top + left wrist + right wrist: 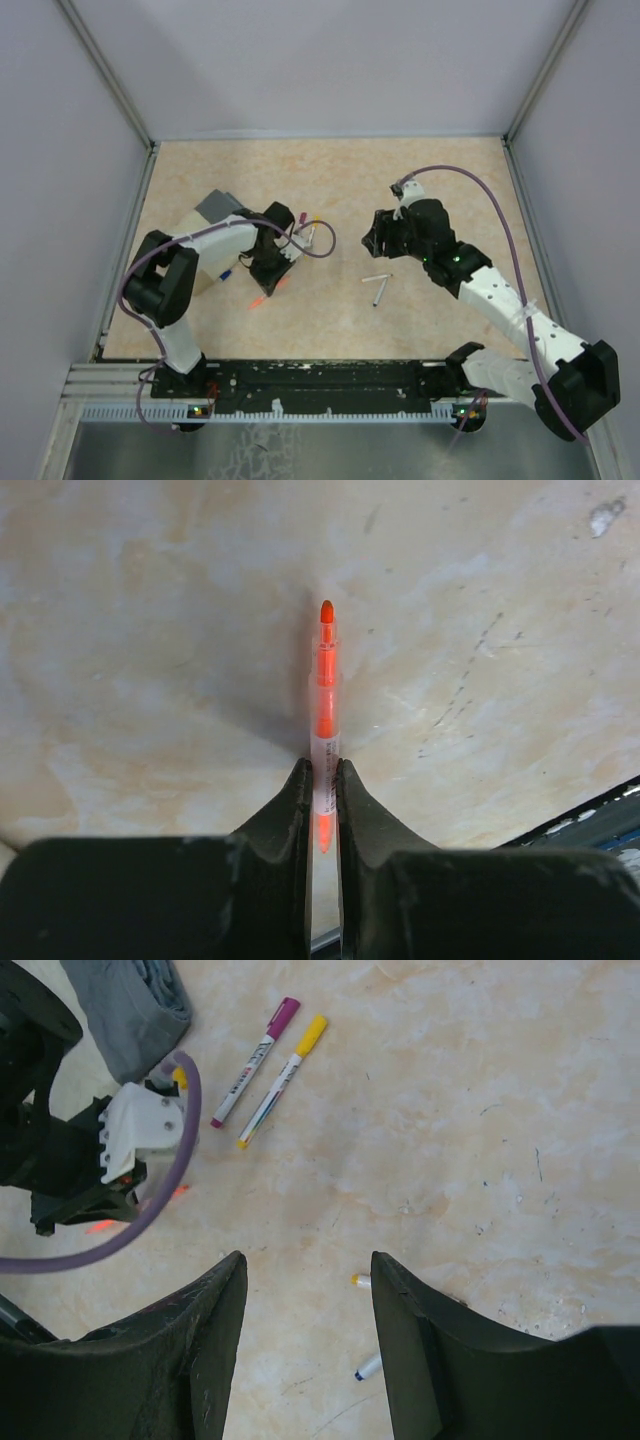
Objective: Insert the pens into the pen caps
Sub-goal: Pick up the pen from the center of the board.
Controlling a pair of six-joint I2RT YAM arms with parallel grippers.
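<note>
The left gripper (322, 772) has its jaws pinched shut on the orange pen (325, 680), which points away from it over the bench (150, 630). Just beyond the left gripper, a magenta-capped pen (255, 1060) and a yellow-capped pen (282, 1080) lie side by side. Well to its right, the right gripper (308, 1258) hangs with its jaws half open and gripping nothing, above a yellow-tipped pen (358, 1280) and a blue-tipped pen (367, 1367).

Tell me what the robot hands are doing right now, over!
Left gripper shut on orange pen. Right gripper open, empty, above the table. Two loose pens lie below it. Nothing seen blocking.
</note>
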